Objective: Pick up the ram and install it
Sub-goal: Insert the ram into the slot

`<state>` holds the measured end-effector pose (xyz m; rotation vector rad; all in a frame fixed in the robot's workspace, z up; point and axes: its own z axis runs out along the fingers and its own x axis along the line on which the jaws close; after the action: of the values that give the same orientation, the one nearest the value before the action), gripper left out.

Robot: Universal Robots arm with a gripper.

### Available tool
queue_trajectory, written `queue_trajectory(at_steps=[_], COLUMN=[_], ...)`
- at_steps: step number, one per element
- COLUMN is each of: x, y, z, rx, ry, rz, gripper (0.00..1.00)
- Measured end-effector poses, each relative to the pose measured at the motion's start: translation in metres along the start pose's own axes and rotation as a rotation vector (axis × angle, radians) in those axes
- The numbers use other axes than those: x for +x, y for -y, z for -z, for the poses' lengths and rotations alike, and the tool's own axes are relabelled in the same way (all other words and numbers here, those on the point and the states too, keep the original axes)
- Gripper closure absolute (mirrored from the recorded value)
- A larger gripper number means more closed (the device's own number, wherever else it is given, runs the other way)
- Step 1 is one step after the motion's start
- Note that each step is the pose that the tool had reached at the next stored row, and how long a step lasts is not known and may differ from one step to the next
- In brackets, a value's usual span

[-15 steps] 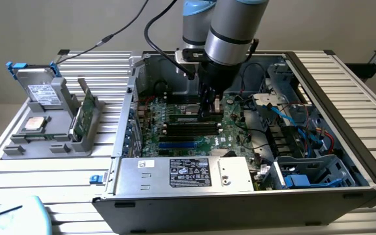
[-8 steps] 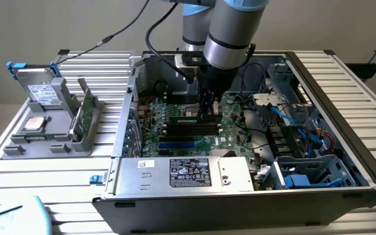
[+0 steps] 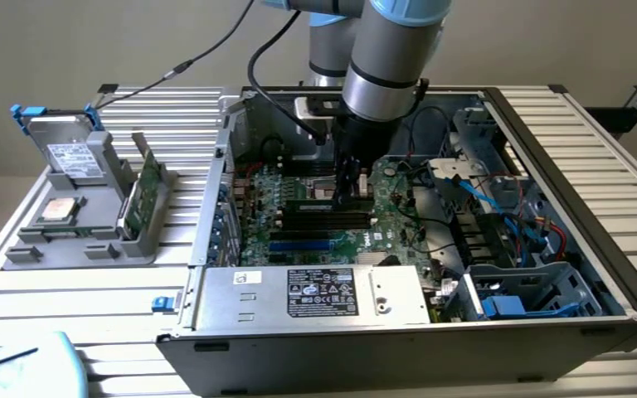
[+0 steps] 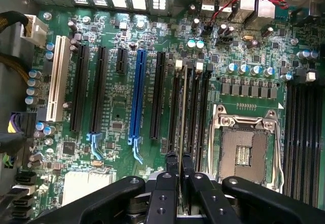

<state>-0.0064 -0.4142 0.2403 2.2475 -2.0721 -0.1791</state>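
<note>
Nearest me, one power supply is sitting at the front of the open computer case. Behind it, the single arm is reaching straight down over the motherboard; its gripper is clenching the one ram edge-on along the memory slots beside the CPU socket; whether it is seated, I cannot tell.

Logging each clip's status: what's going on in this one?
The robot arm reaches into the open computer case. Its tool is closed on the ram, holding it edge-on along the memory slots beside the empty processor socket on the motherboard. Whether it is seated can't be told.
</note>
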Motion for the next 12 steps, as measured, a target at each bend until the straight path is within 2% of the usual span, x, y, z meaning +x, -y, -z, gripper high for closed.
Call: queue_trajectory(at_steps=[6, 12], x=[0.0, 0.0], y=[-0.0008, -0.0004], z=[-0.0044, -0.0122], rx=[0.0002, -0.0003], ry=[0.0, -0.0051], rz=[0.0, -0.001], gripper=[0.86, 0.86])
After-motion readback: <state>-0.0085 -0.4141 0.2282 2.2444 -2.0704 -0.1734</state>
